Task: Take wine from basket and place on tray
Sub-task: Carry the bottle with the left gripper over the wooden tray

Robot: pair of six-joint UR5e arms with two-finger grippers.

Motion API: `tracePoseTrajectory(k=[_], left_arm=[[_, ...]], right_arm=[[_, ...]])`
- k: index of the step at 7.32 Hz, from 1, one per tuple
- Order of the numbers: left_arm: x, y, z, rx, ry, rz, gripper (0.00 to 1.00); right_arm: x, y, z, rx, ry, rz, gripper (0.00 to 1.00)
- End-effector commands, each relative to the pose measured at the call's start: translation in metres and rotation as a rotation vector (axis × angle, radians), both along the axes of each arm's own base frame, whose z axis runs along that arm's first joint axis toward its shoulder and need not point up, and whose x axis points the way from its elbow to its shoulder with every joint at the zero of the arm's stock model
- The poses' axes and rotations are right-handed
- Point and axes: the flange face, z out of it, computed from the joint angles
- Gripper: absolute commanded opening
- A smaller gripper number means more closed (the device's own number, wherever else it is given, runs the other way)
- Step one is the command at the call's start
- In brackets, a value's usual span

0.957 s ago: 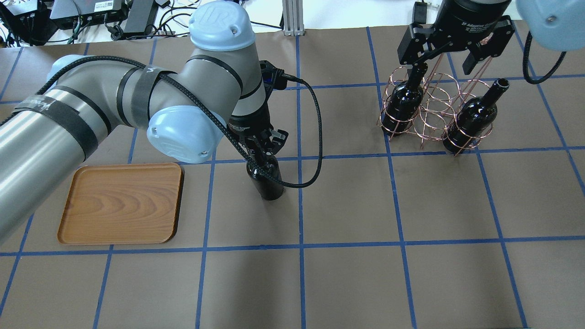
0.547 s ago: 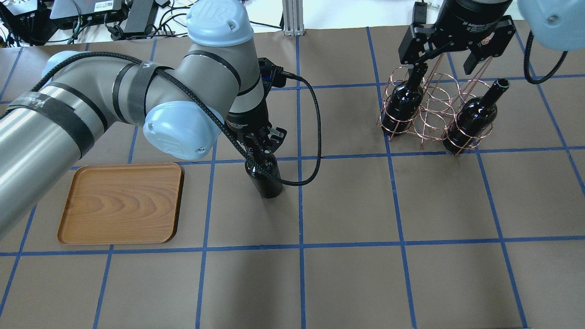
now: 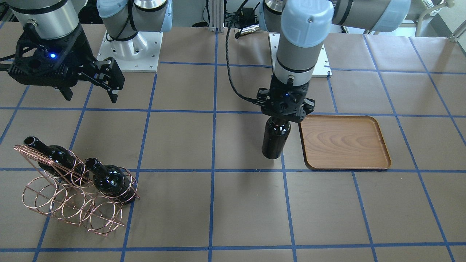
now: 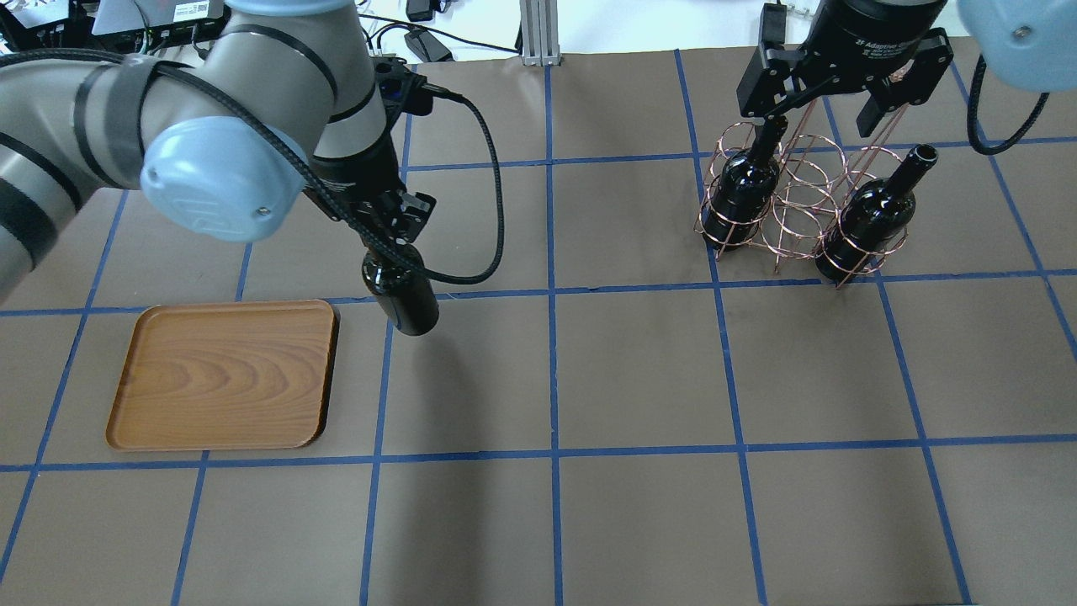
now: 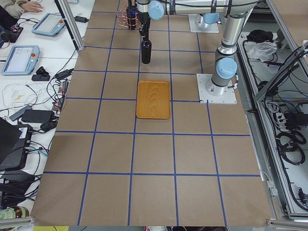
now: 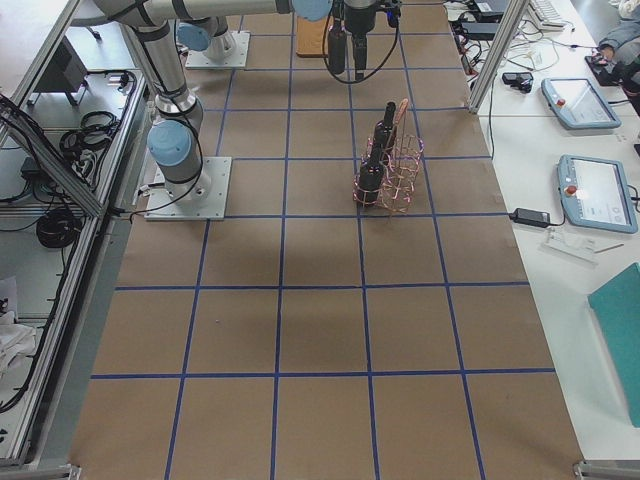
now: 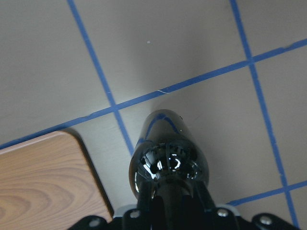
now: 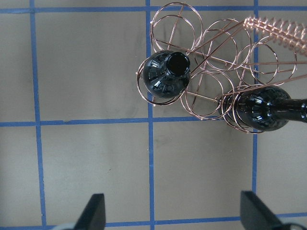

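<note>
My left gripper (image 4: 389, 229) is shut on the neck of a black wine bottle (image 4: 402, 296) and holds it upright, just right of the wooden tray (image 4: 223, 374). In the front view the bottle (image 3: 275, 138) hangs beside the tray (image 3: 344, 142). The left wrist view shows the bottle (image 7: 168, 163) from above, with the tray corner (image 7: 43, 182) at lower left. The copper wire basket (image 4: 799, 198) stands at the far right with two more bottles (image 4: 745, 189) (image 4: 871, 215) in it. My right gripper (image 4: 841, 93) is open and empty above the basket (image 8: 216, 76).
Brown paper with blue tape grid lines (image 4: 551, 295) covers the table. The arm bases (image 3: 129, 47) stand at the robot's edge. Cables and electronics (image 4: 168, 25) lie beyond the far left edge.
My left arm has carried the bottle to the left and away from the robot, close to the tray's right edge. The right gripper has not moved.
</note>
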Motion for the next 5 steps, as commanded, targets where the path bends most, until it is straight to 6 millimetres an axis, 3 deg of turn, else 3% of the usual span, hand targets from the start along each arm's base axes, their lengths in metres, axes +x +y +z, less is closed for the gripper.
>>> tracePoseTrajectory(k=[1, 3, 5], left_arm=[[0.096, -0.005, 0.022, 0.023, -0.019, 0.007, 0.00], [0.161, 0.001, 0.022, 0.044, -0.015, 0.008, 0.00], [0.221, 0.009, 0.008, 0.077, 0.012, 0.044, 0.00]], right_arm=[[-0.001, 0.000, 0.000, 0.000, 0.000, -0.002, 1.00], [0.000, 0.000, 0.000, 0.000, 0.000, -0.001, 1.00], [-0.001, 0.000, 0.000, 0.000, -0.001, -0.002, 1.00]])
